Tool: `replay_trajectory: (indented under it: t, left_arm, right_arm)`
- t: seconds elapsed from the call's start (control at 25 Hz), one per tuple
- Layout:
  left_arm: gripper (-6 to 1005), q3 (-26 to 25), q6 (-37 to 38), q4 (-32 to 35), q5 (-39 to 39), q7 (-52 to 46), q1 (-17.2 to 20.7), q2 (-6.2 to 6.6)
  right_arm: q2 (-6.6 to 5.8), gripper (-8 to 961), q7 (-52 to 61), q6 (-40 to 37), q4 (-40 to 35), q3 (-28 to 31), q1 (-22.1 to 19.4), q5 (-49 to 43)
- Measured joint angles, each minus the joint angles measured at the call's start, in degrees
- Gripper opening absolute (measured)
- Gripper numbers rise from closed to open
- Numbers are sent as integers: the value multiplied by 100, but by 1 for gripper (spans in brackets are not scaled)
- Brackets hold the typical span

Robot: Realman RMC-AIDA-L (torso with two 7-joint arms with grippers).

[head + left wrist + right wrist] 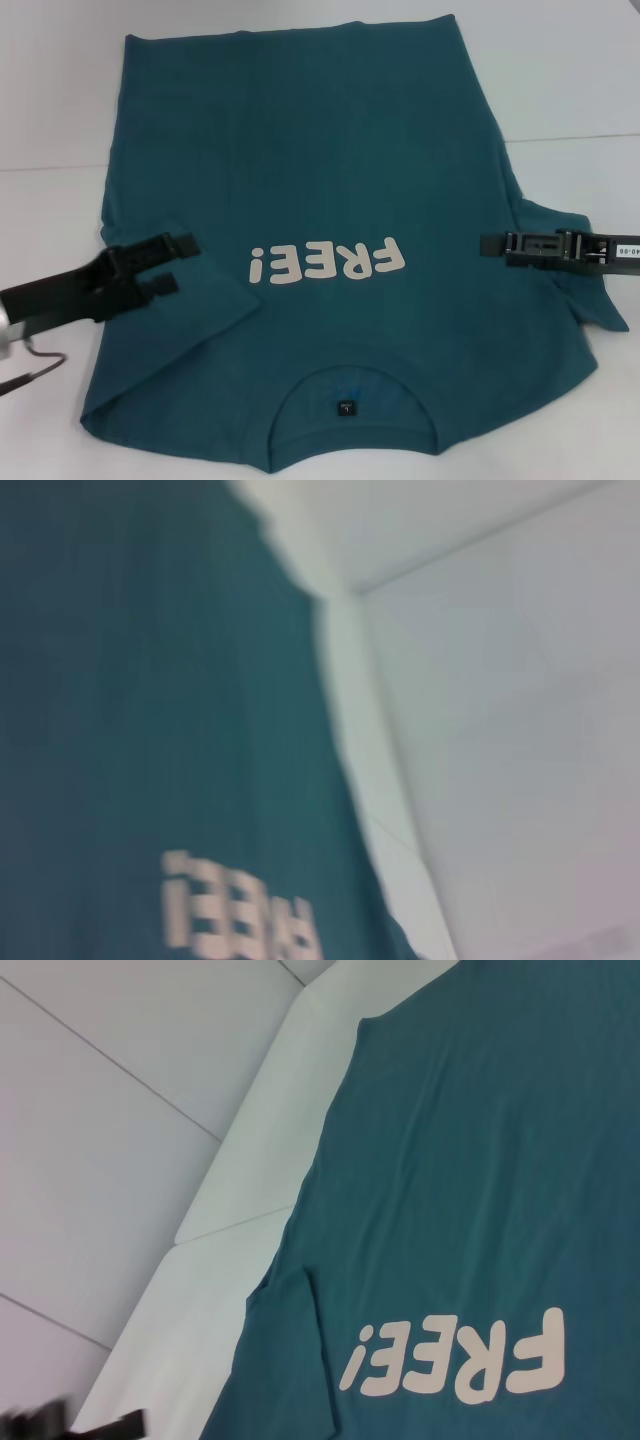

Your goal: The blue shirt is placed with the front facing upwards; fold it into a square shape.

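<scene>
The blue shirt [330,160] lies front up on the white table [560,80], its collar [350,395] nearest me. The cream "FREE!" lettering [327,263] reads upside down. Its left sleeve [210,300] is folded inward over the body. My left gripper [178,265] hovers open over that folded sleeve, nothing between its fingers. My right gripper [485,245] reaches in from the right edge, above where the right sleeve [590,295] spreads outward. The left wrist view shows blurred shirt cloth [150,710]. The right wrist view shows the shirt [480,1160], its lettering and the left gripper far off.
Bare white table surrounds the shirt at the back and on both sides. A thin cable [30,370] hangs by my left arm at the near left. A seam line [580,137] crosses the table at the right.
</scene>
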Motion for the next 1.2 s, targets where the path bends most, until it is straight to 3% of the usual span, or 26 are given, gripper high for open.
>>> replay_trajectory:
  t: [0.12,0.24,0.36,0.44,0.68,0.88,1.04,1.2]
  left_arm:
    - [877,42,585,205,29,1104,107,3]
    - [877,251,1044,607,98,2587,382,-163]
    - [877,343,1046,860,67,3429,691,-397]
    - [877,313,1059,860,44,3698,810,-467]
    - [876,288,1466,607,-27,3736,1007,-486]
    - [876,213,1536,546,-124,2932,1040,-480]
    - [877,93,1511,556,-136,2683,992,-459]
    - [877,38,1409,522,-176,2683,935,-459]
  right_arm:
    - [-10,867,-5,10,0,1,-7,0]
    - [-31,867,-11,22,-9,1,-8,0]
    - [-56,867,-14,33,-32,1,-4,0]
    - [-80,867,-15,30,-54,4,-2,0]
    - [-227,867,69,2,-169,35,44,9]
    - [-450,867,619,-104,-583,79,-19,-127]
    - [-595,867,1208,-256,-1241,240,-124,-749]
    - [-650,867,1732,-305,-1537,735,-163,-1628]
